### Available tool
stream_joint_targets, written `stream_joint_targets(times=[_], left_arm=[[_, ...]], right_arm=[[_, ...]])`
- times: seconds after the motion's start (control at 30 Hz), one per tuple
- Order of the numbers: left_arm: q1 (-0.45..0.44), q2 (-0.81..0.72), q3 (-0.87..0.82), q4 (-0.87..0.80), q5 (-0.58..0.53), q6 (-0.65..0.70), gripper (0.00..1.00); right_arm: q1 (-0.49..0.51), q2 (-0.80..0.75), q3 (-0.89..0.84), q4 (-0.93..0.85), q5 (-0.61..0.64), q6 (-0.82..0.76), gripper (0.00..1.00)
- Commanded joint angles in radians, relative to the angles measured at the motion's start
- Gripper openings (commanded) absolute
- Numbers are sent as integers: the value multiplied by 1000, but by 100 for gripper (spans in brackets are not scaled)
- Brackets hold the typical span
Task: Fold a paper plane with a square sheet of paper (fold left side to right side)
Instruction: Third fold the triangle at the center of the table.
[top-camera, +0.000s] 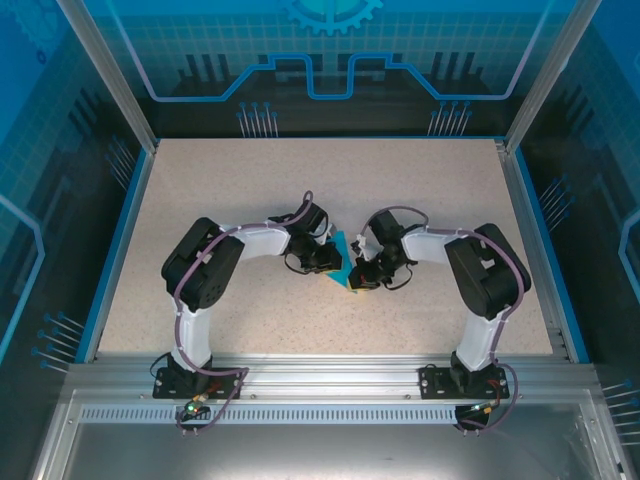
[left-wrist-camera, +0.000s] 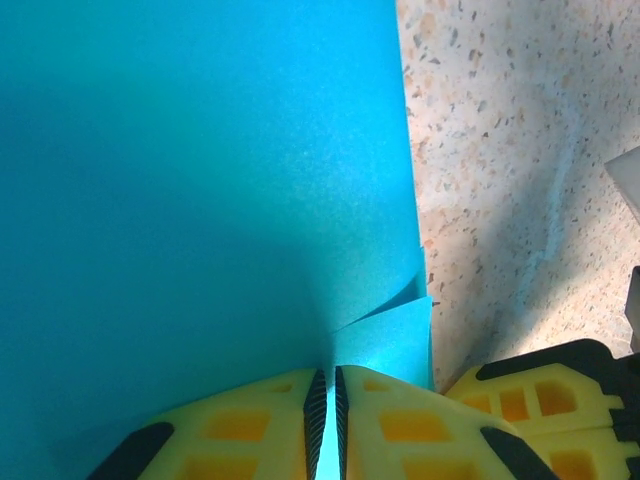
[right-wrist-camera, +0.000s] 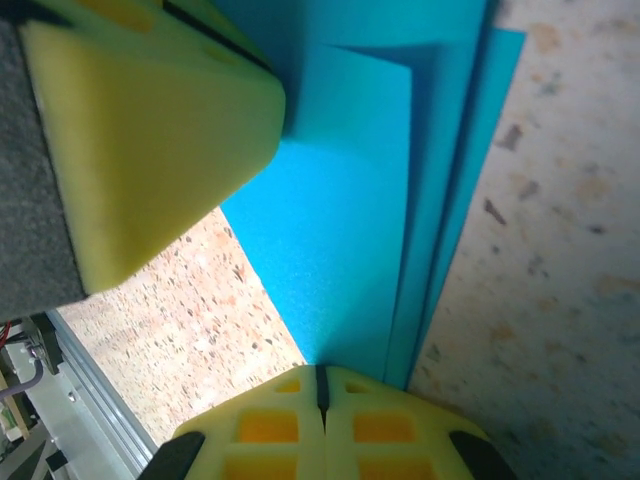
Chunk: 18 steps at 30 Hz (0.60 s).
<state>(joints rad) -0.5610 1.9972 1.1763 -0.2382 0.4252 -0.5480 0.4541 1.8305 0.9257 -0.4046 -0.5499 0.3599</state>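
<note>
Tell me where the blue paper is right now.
Top view: the blue paper stands at mid-table, slightly toward the near edge, between the left claw and the right claw.

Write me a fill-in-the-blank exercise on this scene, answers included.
The folded paper is coloured ___.
The left pincer is part open over the ___.
The right pincer is ___, not open.
Missing words: blue; paper; shut.
</note>
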Motion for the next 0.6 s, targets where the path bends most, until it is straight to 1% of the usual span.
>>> stream_joint_targets(times=[0.0,0.27,0.4,0.43,0.47,0.57], left_arm=[[9,80,-23,-68,-128,11,18],[9,78,-15,-69,-119,11,18],[9,53,-5,-72,-100,17,19],[9,43,0,-74,-96,20,20],[9,28,8,-81,-89,24,22],[15,-27,33,-96,-52,36,32]], right_arm=[[-42,9,-104,-220,162,11,0],[-70,-36,-136,-252,152,-16,0],[-88,-96,-121,-278,150,-19,0],[-92,-118,-113,-284,147,-24,1],[-97,-143,-102,-291,147,-28,4],[-107,-213,-67,-289,143,-45,12]])
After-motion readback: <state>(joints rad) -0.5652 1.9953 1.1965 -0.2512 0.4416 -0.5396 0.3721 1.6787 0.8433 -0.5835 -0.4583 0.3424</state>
